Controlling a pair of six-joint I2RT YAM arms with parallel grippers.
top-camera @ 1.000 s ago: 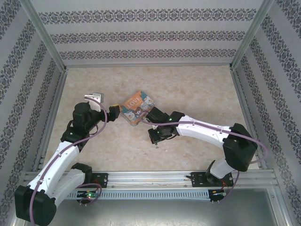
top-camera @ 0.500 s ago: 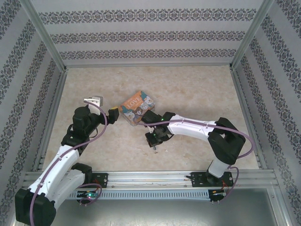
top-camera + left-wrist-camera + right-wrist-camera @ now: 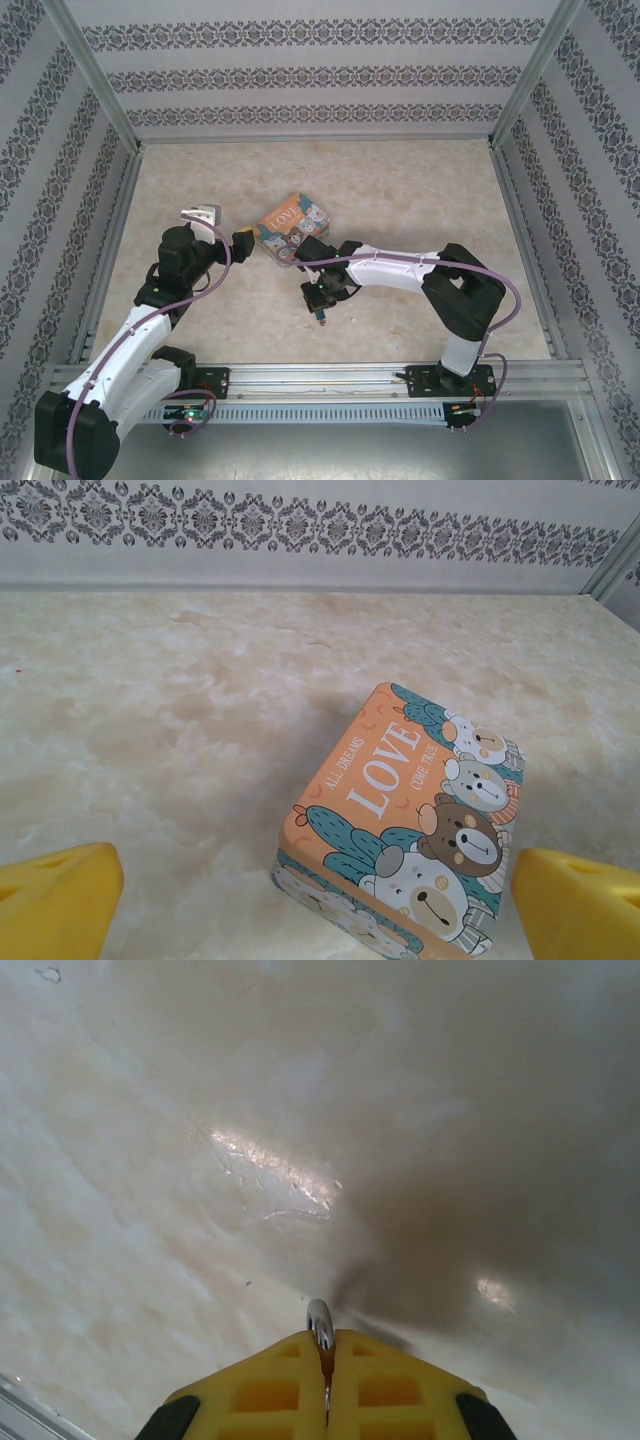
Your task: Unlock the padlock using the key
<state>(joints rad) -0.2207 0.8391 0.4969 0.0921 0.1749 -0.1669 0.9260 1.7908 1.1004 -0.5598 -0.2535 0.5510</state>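
My right gripper (image 3: 320,314) is shut, pointing down at the tabletop just in front of the tin. In the right wrist view a thin silvery rounded tip, which I take for the key (image 3: 320,1324), sticks out between the closed yellow fingertips (image 3: 290,1370), close above the marble surface. The padlock is hidden. My left gripper (image 3: 243,238) is open beside the left end of the "LOVE" tin (image 3: 292,229). Its yellow fingers (image 3: 60,900) stand wide at both lower corners of the left wrist view, with the tin (image 3: 400,810) lying ahead of them, untouched.
Patterned walls and metal frame rails (image 3: 110,250) close the table in on three sides. Open marble tabletop (image 3: 420,190) stretches behind and to the right of the tin. The right arm's forearm (image 3: 390,270) lies across the table just in front of the tin.
The right arm has folded in, carrying its shut gripper left and toward the near edge. The left arm shifted slightly, still open at the tin's left end.
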